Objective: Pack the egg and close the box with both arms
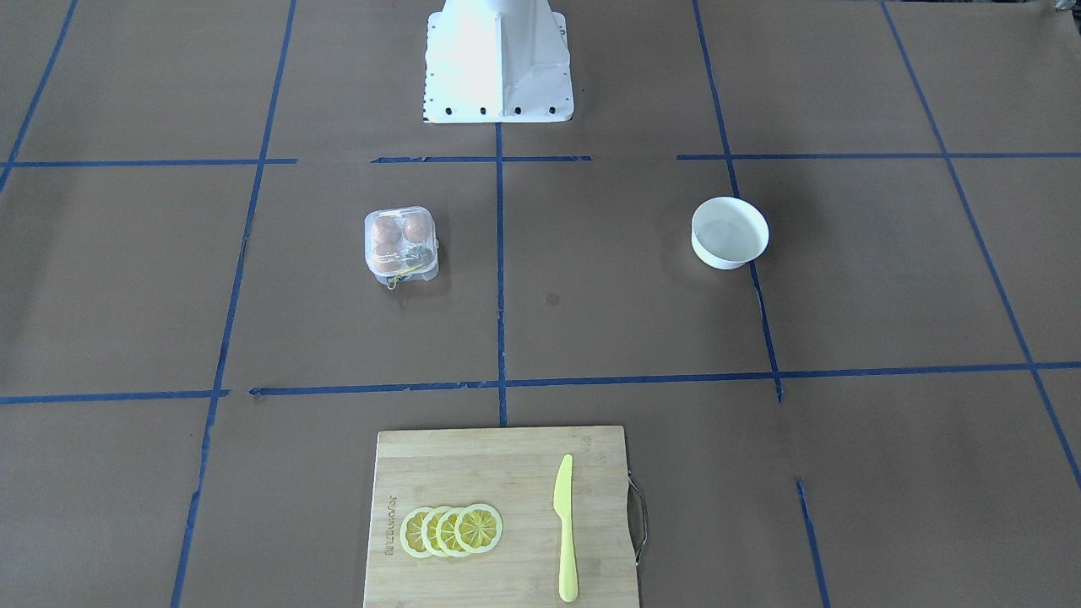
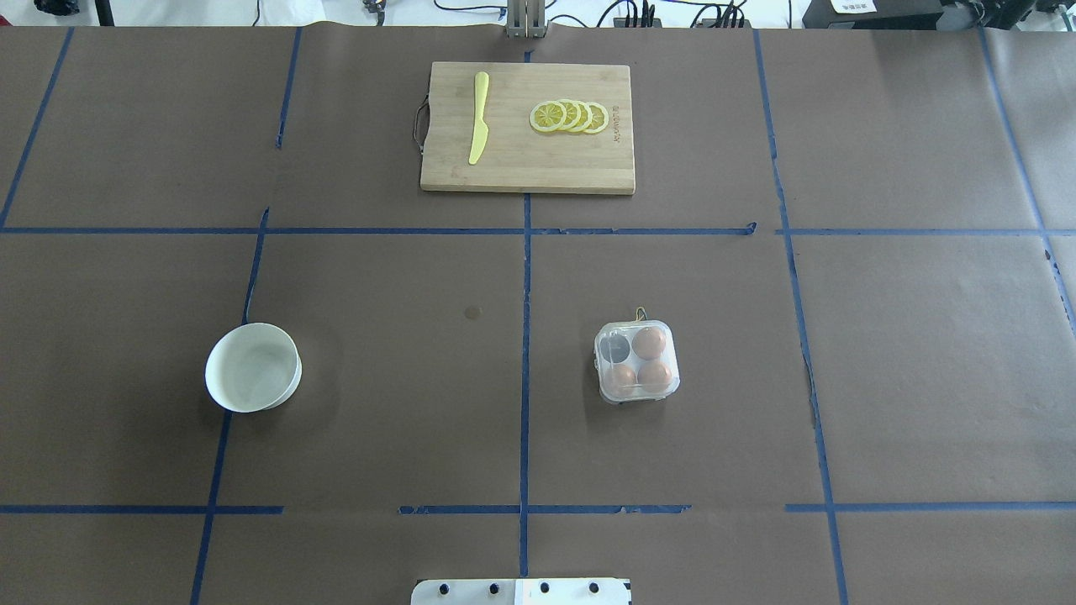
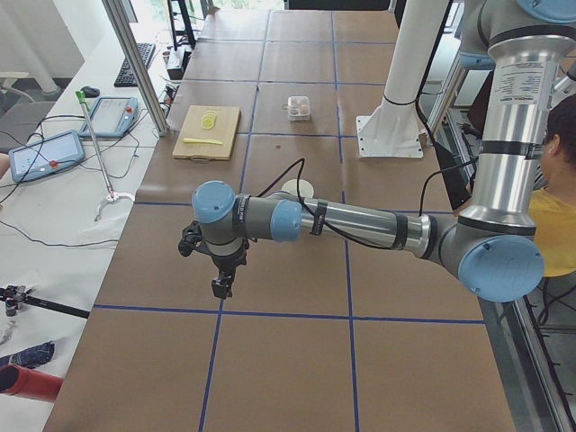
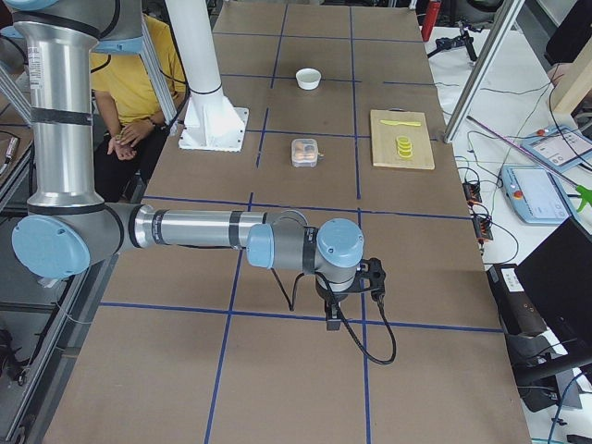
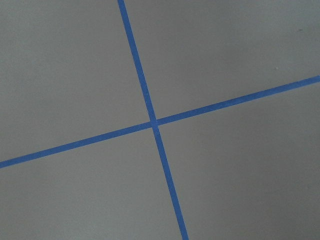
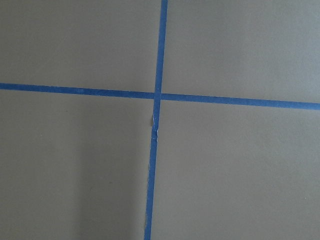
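Note:
The clear box [image 2: 636, 361] stands right of the table's middle line and also shows in the front view [image 1: 401, 242]. Its lid seems to lie flat over the cells. Three orange-brown eggs fill three cells, one being the egg [image 2: 649, 342] at the far right; the far left cell looks empty. A yellow string [image 1: 397, 279] hangs at its far side. My left gripper [image 3: 220, 288] hovers over the table's left end, far from the box. My right gripper [image 4: 331, 319] hovers over the right end. Both show only in the side views, so I cannot tell whether they are open or shut.
A round white bowl [image 2: 253, 367] stands on the left half. A wooden cutting board [image 2: 528, 172] at the far edge carries a yellow knife [image 2: 478, 118] and lemon slices [image 2: 570, 117]. The white base block [image 1: 498, 67] stands at the near edge. Blue tape lines grid the brown table.

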